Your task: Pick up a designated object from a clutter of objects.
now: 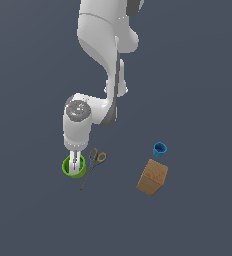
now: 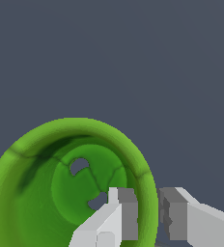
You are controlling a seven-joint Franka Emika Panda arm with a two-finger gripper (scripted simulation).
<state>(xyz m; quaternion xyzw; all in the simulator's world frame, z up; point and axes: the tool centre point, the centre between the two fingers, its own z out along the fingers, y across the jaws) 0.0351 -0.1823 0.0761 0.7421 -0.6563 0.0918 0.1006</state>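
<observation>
Straddling the thick rim of the green cup (image 2: 46, 183), with one finger (image 2: 119, 217) inside the bowl and the other outside the wall; gripper (image 1: 75, 161) pointing straight down, jaws only a little apart and the rim between them, though contact of the pads with the wall cannot be confirmed. Seen from the exterior view, cup (image 1: 73, 167) standing upright on the dark floor (image 1: 198, 75), directly under the white arm (image 1: 103, 45).

Just beside the cup, toward the exterior view's right, orange-handled scissors (image 1: 92, 165) lying flat, blades reaching away past the cup; hard to tell whether touching it or only very near. Little room on that side of the rim. Open floor on the cup's other sides.

Well apart, further to the exterior view's right, small blue cup (image 1: 159, 149) standing upright, and near it a brown wooden block (image 1: 152, 177), tilted. Wide free floor between this pair and the scissors.
</observation>
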